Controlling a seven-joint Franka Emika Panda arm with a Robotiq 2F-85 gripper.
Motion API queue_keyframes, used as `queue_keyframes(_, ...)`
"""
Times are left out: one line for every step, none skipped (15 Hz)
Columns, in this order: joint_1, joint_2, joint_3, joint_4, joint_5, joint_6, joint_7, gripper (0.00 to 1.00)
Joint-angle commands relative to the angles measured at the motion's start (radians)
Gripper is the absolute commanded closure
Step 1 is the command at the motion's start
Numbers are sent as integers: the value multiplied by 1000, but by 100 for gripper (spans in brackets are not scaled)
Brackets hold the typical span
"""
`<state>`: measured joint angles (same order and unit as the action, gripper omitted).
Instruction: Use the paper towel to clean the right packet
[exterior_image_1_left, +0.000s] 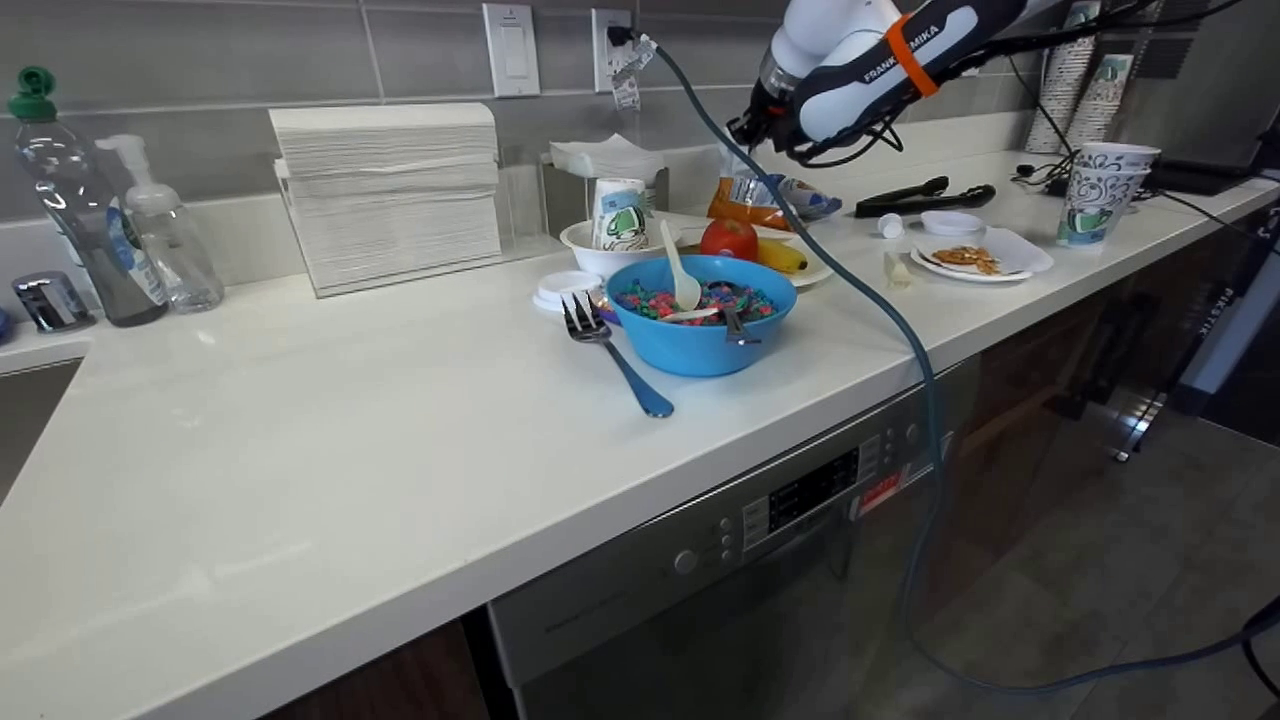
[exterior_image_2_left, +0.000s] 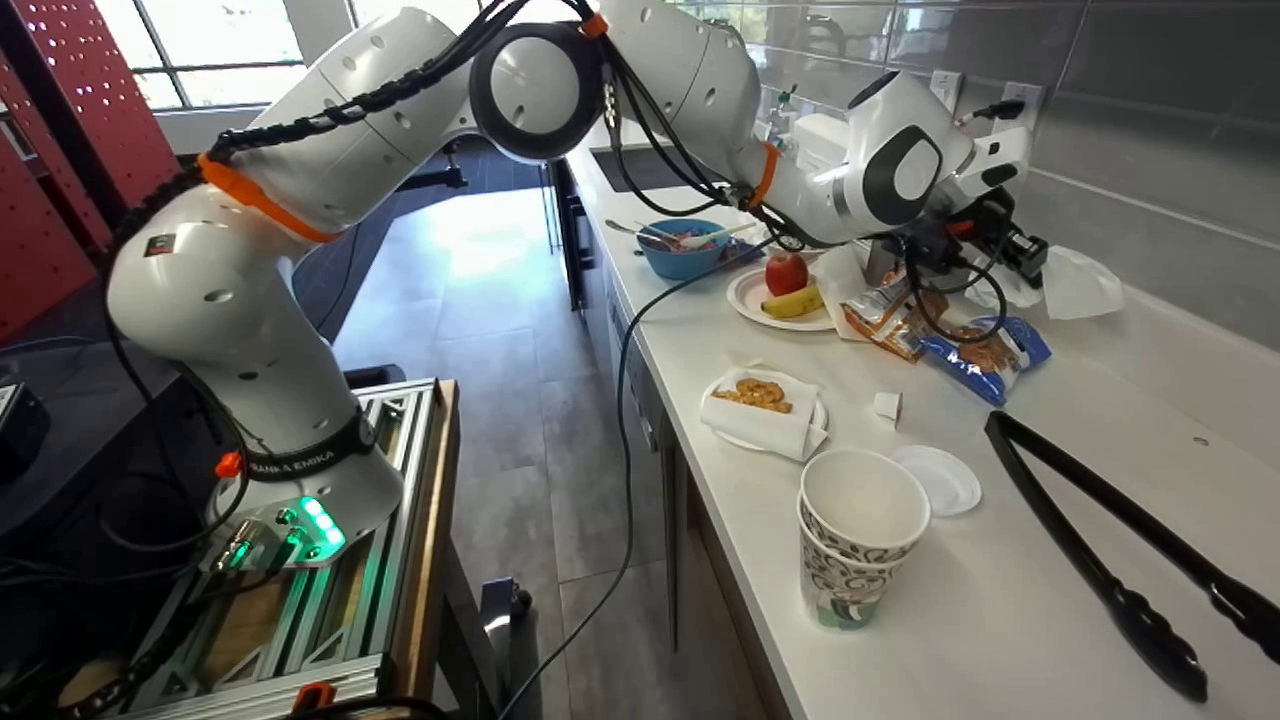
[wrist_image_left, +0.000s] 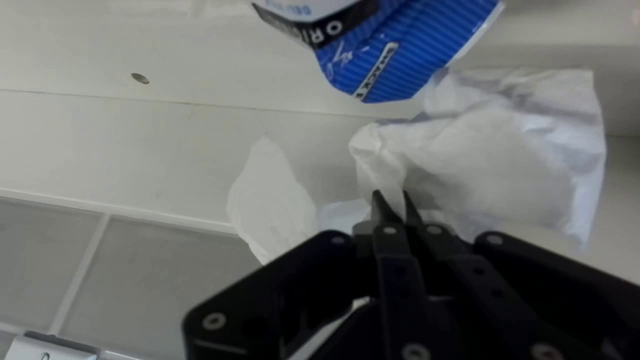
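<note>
The paper towel (wrist_image_left: 490, 165) is white and crumpled. In the wrist view my gripper (wrist_image_left: 392, 195) is shut on a pinched fold of it. A white sheet part (wrist_image_left: 270, 200) hangs left of the fingers; I cannot tell if it is the same sheet. In an exterior view the paper towel (exterior_image_2_left: 1082, 285) hangs at my gripper (exterior_image_2_left: 1032, 262), near the back wall. The blue packet (exterior_image_2_left: 990, 355) lies right of the orange packet (exterior_image_2_left: 885, 312) on the counter. The blue packet also shows ahead of the fingers in the wrist view (wrist_image_left: 390, 55). In an exterior view the gripper (exterior_image_1_left: 745, 132) is above the packets.
A plate (exterior_image_2_left: 745, 300) with an apple and a banana stands beside the packets, and a blue bowl (exterior_image_1_left: 690, 340) beyond it. Black tongs (exterior_image_2_left: 1100, 540), stacked cups (exterior_image_2_left: 860, 520) and a plate with food (exterior_image_2_left: 820, 420) stand on the counter. A cable (exterior_image_1_left: 880, 300) crosses the counter's front.
</note>
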<state>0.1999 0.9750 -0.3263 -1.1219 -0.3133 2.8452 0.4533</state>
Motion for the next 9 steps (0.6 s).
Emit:
queue_keyframes(16, 46, -49, 44, 20, -15, -8, 99)
queue_keyframes(21, 44, -57, 39, 18, -28, -9, 99)
queue_keyframes(29, 38, -70, 31, 17, -49, -1, 99)
queue_keyframes(38, 32, -85, 24, 13, -72, 7, 99)
queue_keyframes(49, 25, -104, 18, 9, -102, 23, 99)
queue_keyframes(57, 19, -116, 14, 5, -130, 35, 99)
queue_keyframes(65, 16, -129, 15, 1, -160, 51, 99)
queue_keyframes(66, 11, -130, 16, 2, -180, 66, 99)
queue_keyframes(67, 6, -131, 20, 4, -194, 85, 99)
